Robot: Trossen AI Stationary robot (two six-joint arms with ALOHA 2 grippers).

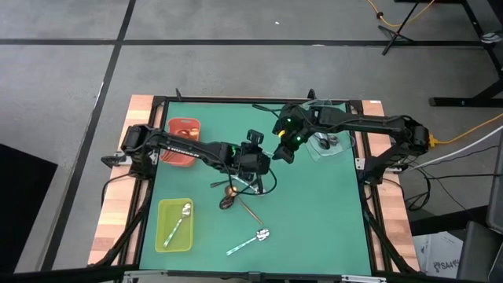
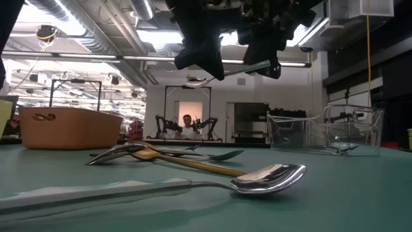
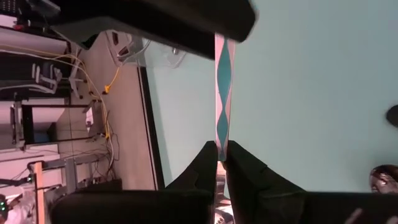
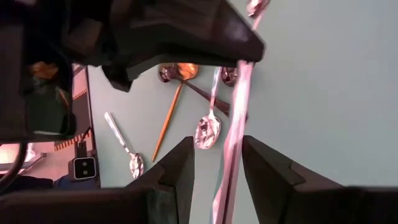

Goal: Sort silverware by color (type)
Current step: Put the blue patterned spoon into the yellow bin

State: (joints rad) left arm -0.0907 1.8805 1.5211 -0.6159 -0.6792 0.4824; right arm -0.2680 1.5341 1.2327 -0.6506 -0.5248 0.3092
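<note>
A spoon with a pale, teal-patterned handle (image 3: 222, 81) hangs in the air above the middle of the table. My left gripper (image 3: 221, 152), reaching in from the table's left, is shut on it. My right gripper (image 4: 217, 146) comes from the right and is open; its fingers stand on either side of the handle's free end (image 4: 235, 143) with a gap to each. Below, on the green mat, a copper spoon (image 1: 245, 204) and darker spoons (image 1: 227, 201) lie crossed. A mint-handled spoon (image 1: 250, 242) lies nearer the front edge. My left gripper pinches the spoon's handle (image 3: 221, 138) between its two fingers. The fingers slant down from the table's left, and the handle sticks out ahead of them toward my right gripper. The spoon is lifted clear and roughly level, its bowl (image 2: 196, 82) on the left gripper's side.
A red tray (image 1: 183, 141) stands at the far left. Toward the near left sits a yellow-green tray (image 1: 161, 236) holding a mint-handled spoon (image 1: 181, 220). At the far right a clear tray (image 1: 339, 151) holds dark spoons (image 1: 328, 141). The mat's near right is bare.
</note>
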